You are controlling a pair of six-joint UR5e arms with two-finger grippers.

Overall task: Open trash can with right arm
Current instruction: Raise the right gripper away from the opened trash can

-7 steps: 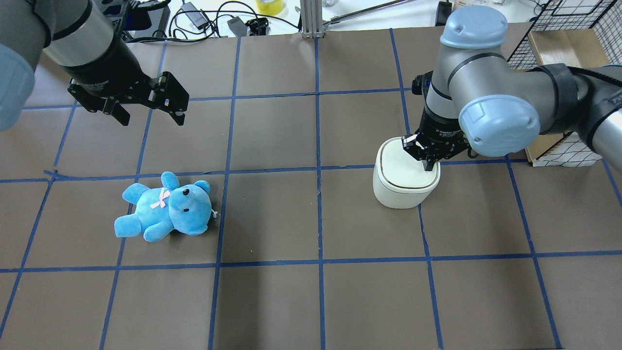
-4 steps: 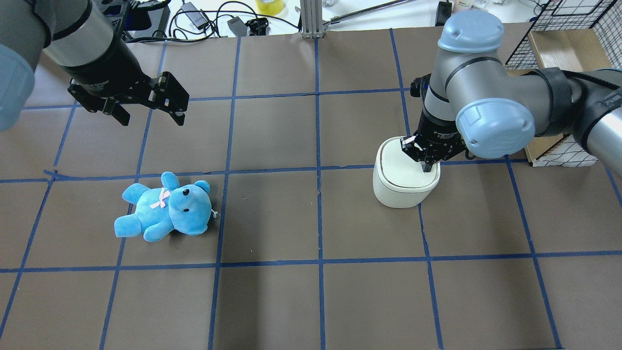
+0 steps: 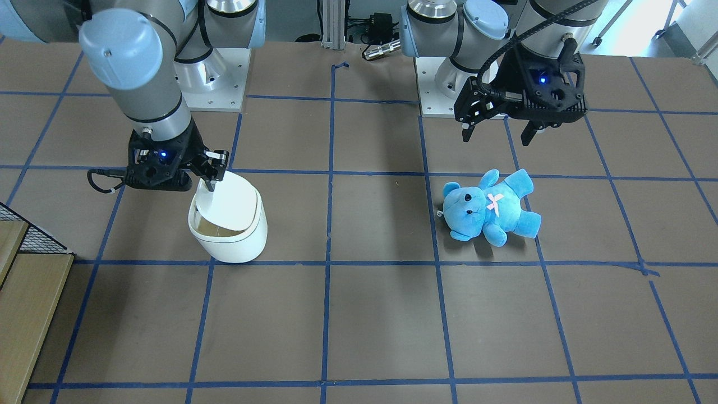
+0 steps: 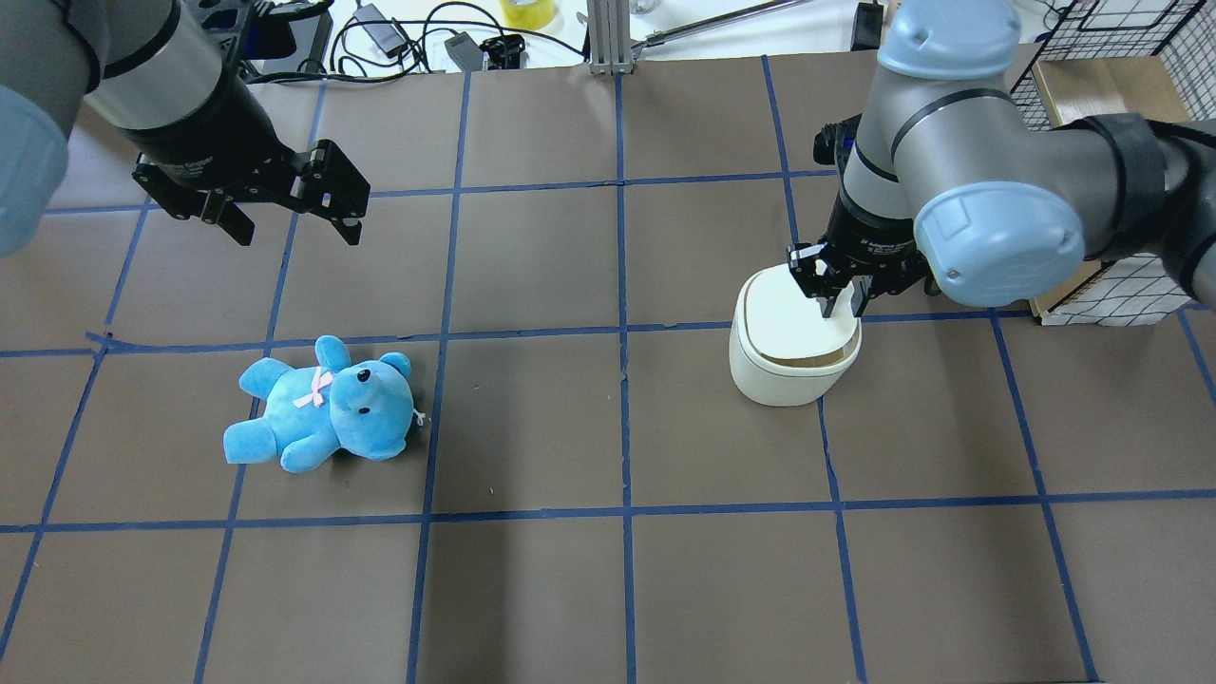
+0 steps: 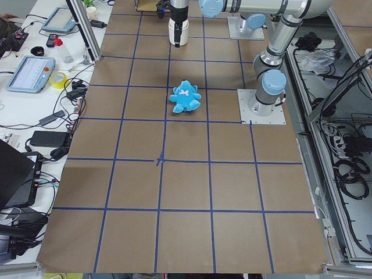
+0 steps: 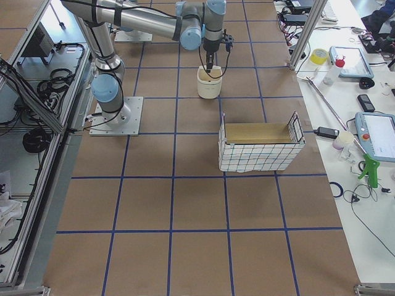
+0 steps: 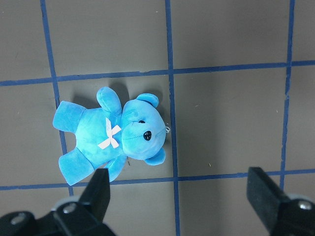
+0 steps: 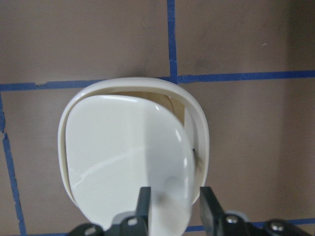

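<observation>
Counter [image 4: 532, 589] is covered in brown paper with a blue tape grid [image 4: 624, 427]. Wire-mesh crate [image 6: 259, 157] with a cardboard liner stands at one end. White side bench [image 5: 23, 113] alongside holds tablets [image 5: 30, 72], a yellow tape roll [image 5: 57, 79] and cables [image 4: 408, 43]. Aluminium frame post [image 4: 608, 33] at the counter edge. Light is even, shadows soft.

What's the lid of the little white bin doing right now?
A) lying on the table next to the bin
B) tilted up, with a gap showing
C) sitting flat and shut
B: the lid slants above the bin, close to the jaws of the right arm, with the brown inside showing.
</observation>
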